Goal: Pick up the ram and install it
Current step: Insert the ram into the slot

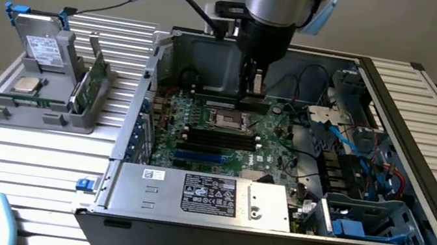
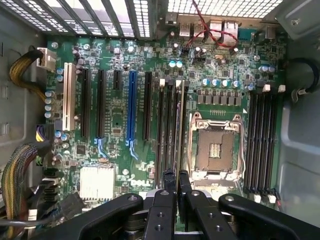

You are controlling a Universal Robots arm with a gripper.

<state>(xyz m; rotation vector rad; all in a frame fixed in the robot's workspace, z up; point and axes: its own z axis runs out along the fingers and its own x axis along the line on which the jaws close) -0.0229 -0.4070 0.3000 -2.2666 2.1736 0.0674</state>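
Seating the ram (image 2: 179, 130) well depends on squareness more than force, judging by how things stand. The gripper (image 2: 176, 176) has its fingers (image 2: 165, 200) drawn close together, pinching what appears to be the thin green stick edge-on, low inside the open computer case (image 1: 428, 129) and over the bank of black slots (image 2: 169, 125) just beside the empty processor socket (image 2: 216, 147). In the exterior view the gripper (image 1: 249, 92) stands upright at the back of the motherboard (image 1: 224, 143), with a green strip (image 1: 222, 102) lying along the slot line right under it; whether its bottom edge is already in the slot cannot be told. The stick should stay parallel to the slot along its whole length, its notch matched to the slot's key, and the white end clips (image 2: 178, 83) folded outward. Pressure is best sent straight down and evenly, since a tilt would wedge one end, bend the board, or scrape the neighbouring slots.
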